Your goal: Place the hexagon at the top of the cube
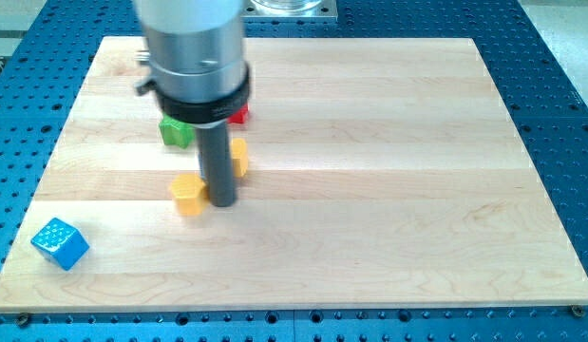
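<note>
Camera view: my tip (222, 202) touches yellow hexagon (188, 194).

My tip (222, 202) rests on the wooden table (388, 171) just right of a yellow block (188, 194), shape unclear; the blue cube (60, 243) sits well apart, near left.

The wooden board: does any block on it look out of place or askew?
Yes. The blue cube sits alone at the wooden board's bottom-left corner, turned at an angle to the edges, far from the cluster of green block, red block and two yellow blocks around my tip.
</note>
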